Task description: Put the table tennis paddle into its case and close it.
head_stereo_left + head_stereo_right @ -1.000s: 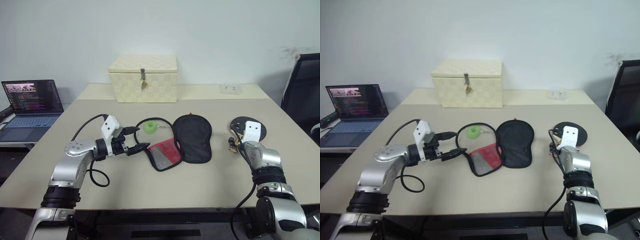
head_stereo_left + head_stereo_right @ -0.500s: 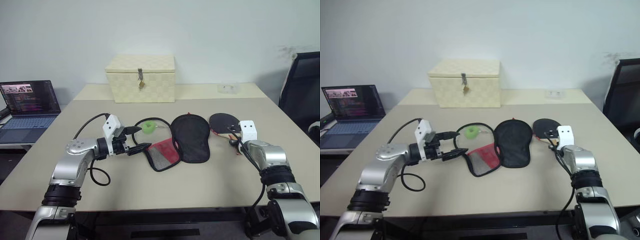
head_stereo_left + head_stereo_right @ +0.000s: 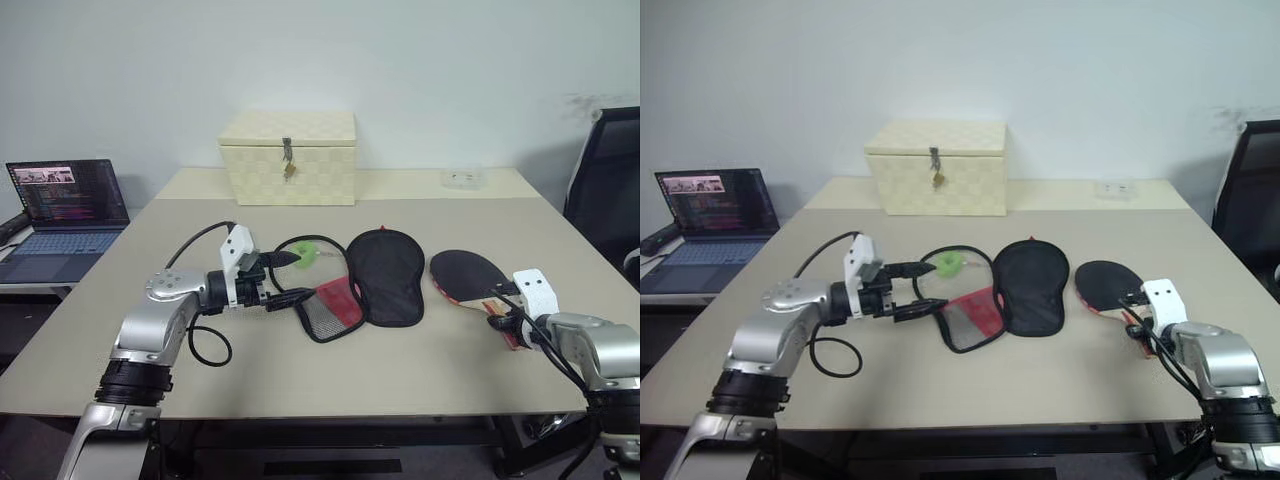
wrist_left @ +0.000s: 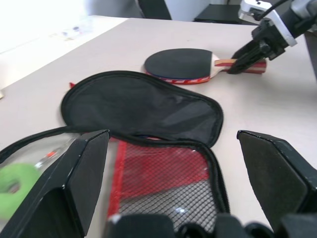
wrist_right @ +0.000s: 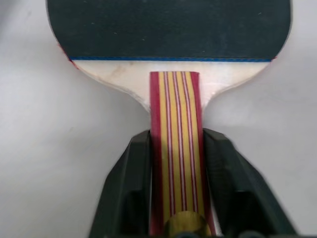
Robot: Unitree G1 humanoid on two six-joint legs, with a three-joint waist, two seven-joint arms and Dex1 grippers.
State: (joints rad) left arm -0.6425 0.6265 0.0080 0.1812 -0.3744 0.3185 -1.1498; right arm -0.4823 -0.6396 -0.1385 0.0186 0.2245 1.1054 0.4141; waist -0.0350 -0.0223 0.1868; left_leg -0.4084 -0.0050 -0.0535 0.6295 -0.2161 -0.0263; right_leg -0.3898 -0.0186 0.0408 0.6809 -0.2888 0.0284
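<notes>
I had the right gripper (image 5: 174, 173) pinching the table tennis paddle (image 3: 468, 274) by its handle, lower right; left gripper (image 3: 285, 278) spread beside the open case (image 3: 385, 272); next, slide it inside

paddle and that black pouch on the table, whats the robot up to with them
The robot is packing the table tennis paddle into its case. The right gripper has its fingers closed on the paddle's striped wooden handle; the paddle lies on the table to the right of the case. The case lies unzipped and spread open, its red mesh half toward the robot. The left gripper is open at the case's left edge, not holding anything. The paddle is not yet in the case.
</notes>
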